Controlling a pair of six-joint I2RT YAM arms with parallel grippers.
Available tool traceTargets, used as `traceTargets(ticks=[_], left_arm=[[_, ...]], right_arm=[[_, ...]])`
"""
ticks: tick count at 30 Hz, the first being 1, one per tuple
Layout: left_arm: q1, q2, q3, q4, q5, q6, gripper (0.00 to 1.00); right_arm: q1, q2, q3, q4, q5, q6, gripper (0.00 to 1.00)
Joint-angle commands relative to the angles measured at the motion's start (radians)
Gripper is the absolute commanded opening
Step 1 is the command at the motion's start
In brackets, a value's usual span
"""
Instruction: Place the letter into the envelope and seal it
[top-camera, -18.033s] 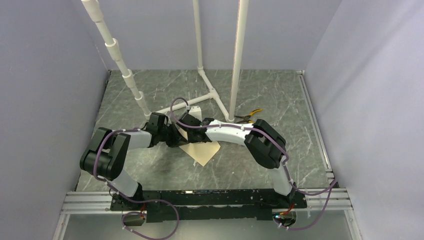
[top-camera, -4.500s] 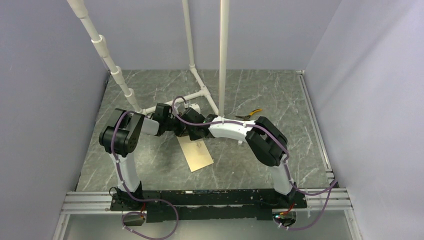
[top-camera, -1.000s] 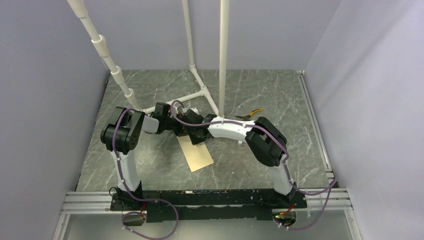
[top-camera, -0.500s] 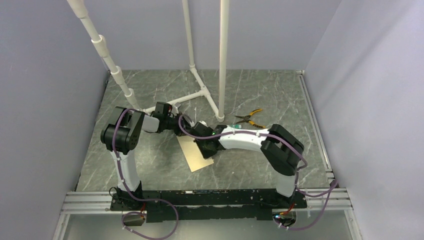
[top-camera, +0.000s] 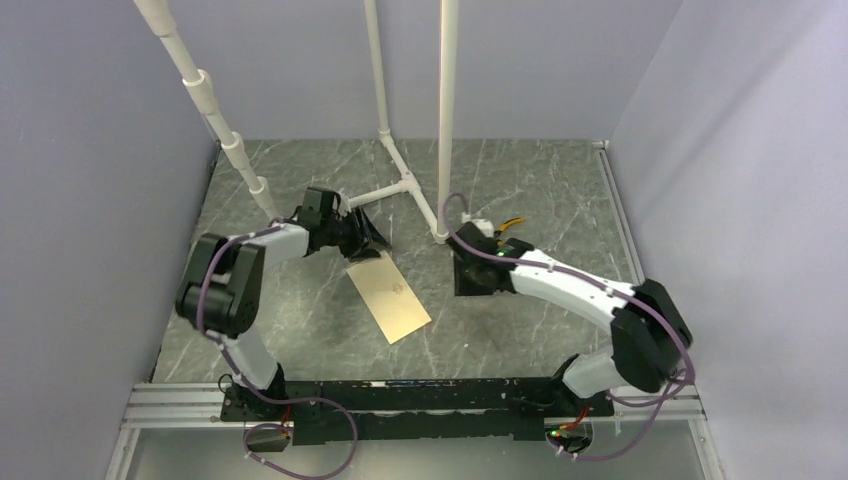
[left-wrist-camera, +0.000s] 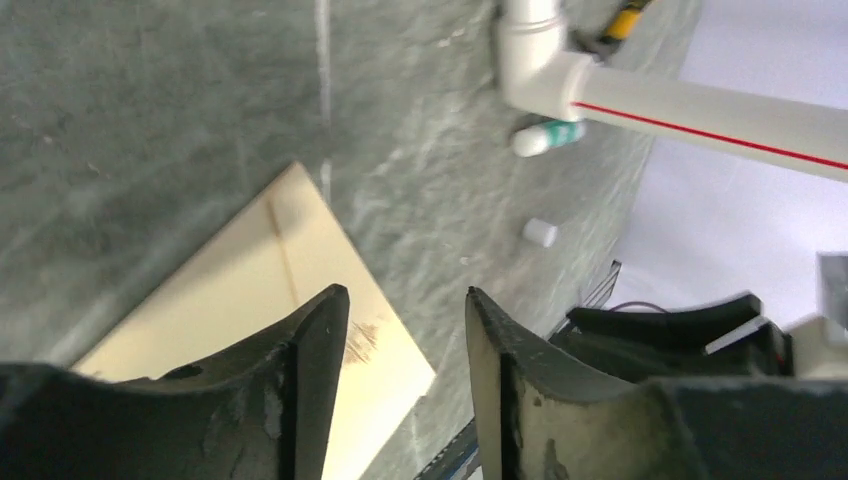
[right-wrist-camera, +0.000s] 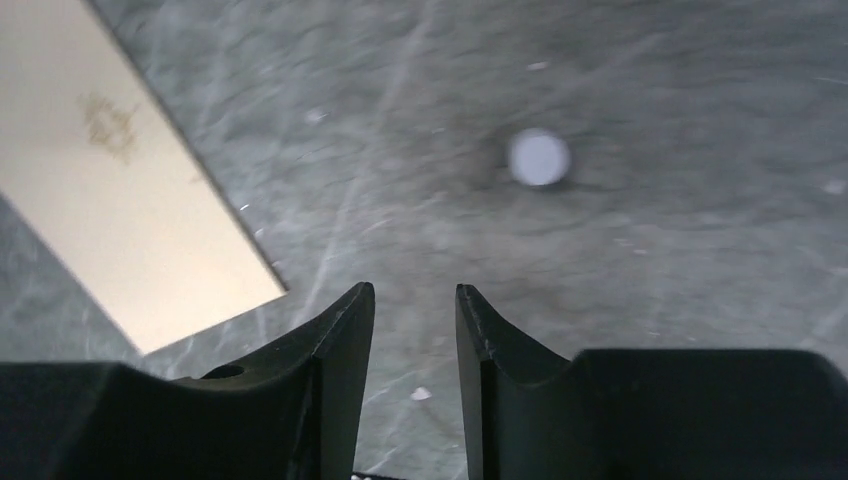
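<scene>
The envelope (top-camera: 388, 297) lies flat on the grey marbled table (top-camera: 560, 190), just left of the middle of the top view, set at a slant with 1 short edge toward the upper left and the other toward the lower right. Its flap looks folded down, and a small dark smudge (top-camera: 397, 290) marks the tan face. The letter cannot be seen in any view.

The left gripper (top-camera: 378, 236) hangs just above the envelope's upper short edge in the top view. In the left wrist view its 2 fingers (left-wrist-camera: 310, 390) stand moderately apart with nothing between them, and the envelope (left-wrist-camera: 250, 280) fills the lower left of that frame. The tips do not touch the paper.

The right gripper (top-camera: 468, 280) sits right of the envelope, apart from it, near the foot of the white pipe frame (top-camera: 405, 185). In the right wrist view its 2 fingers (right-wrist-camera: 335, 380) leave only a narrow gap and hold nothing. The envelope's corner (right-wrist-camera: 120, 200) lies at the upper left of that frame, clear of the fingers.

A small white cap (right-wrist-camera: 538, 157) rests on the table at the upper middle of the right wrist view. It shows also in the left wrist view (left-wrist-camera: 540, 232), below a small white and green tube (left-wrist-camera: 548, 137) beside a pipe joint (left-wrist-camera: 540, 60). Yellow-handled pliers (top-camera: 510, 224) lie just above the right arm.
</scene>
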Motion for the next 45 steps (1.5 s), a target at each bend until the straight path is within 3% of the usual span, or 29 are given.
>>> traceTargets(ticks=[1,7,12,15,20,26,30,36,40,45], left_arm=[[-0.002,-0.221,0.052,-0.187,-0.142,0.073,0.58],[-0.006,-0.375,0.014,-0.252,-0.198,0.105,0.76],[-0.01,-0.443,-0.001,-0.297,-0.255,0.154,0.92],[-0.011,-0.473,-0.004,-0.322,-0.302,0.168,0.93],[-0.01,-0.525,-0.034,-0.309,-0.356,0.16,0.93],[-0.01,-0.559,-0.055,-0.275,-0.332,0.153,0.93],[-0.009,-0.564,-0.05,-0.286,-0.327,0.164,0.93],[-0.009,-0.557,-0.049,-0.283,-0.318,0.167,0.93],[-0.009,-0.55,-0.047,-0.284,-0.309,0.17,0.92],[-0.008,-0.553,-0.049,-0.288,-0.316,0.169,0.92]], right_arm=[[-0.089,-0.142,-0.074,0.075,0.099,0.054,0.43],[-0.148,-0.122,-0.082,0.037,0.212,0.04,0.64],[-0.158,-0.057,-0.079,0.114,0.216,-0.004,0.67],[-0.178,-0.032,-0.081,0.224,0.182,-0.103,0.64],[-0.248,0.046,-0.078,0.444,0.038,-0.42,0.61],[-0.325,0.168,-0.025,0.5,-0.139,-0.652,0.52],[-0.335,0.158,-0.062,0.569,-0.218,-0.768,0.52],[-0.366,0.177,-0.056,0.575,-0.265,-0.842,0.53],[-0.387,0.23,0.004,0.492,-0.427,-0.924,0.54],[-0.388,0.289,0.056,0.409,-0.464,-0.959,0.52]])
